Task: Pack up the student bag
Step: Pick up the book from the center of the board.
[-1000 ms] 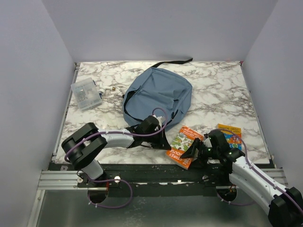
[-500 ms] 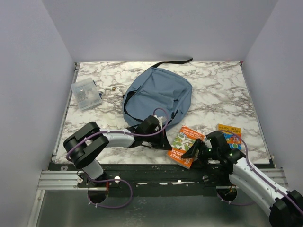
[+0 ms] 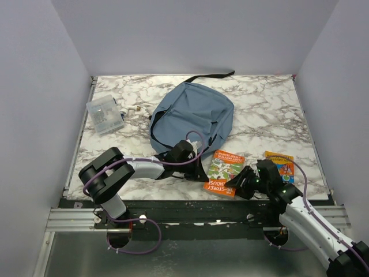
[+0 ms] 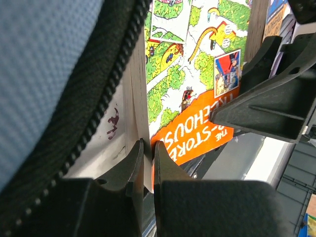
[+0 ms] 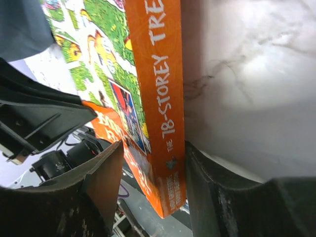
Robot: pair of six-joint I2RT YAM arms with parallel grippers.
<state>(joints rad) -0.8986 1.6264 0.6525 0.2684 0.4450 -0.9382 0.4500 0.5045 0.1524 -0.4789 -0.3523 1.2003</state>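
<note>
The student bag (image 3: 193,112) lies in the middle of the table, its dusty-blue cloth and black zipper filling the left of the left wrist view (image 4: 49,59). My left gripper (image 3: 196,157) (image 4: 148,148) is shut on a thin pale edge beside that zipper, at the bag's near rim. An orange and green book (image 3: 225,170) (image 4: 187,74) (image 5: 153,74) lies just right of it. My right gripper (image 3: 245,186) (image 5: 154,148) straddles the book's near corner. One finger (image 5: 207,187) touches the spine side; a gap remains at the other finger (image 5: 106,173).
A second orange book (image 3: 281,164) lies to the right, near the table's front edge. A clear plastic box (image 3: 105,114) and small white items (image 3: 134,109) sit at the back left. The bag's black strap (image 3: 213,75) trails toward the back wall.
The book has turned. My right gripper's jaws have narrowed around its corner. The left arm has stayed put.
</note>
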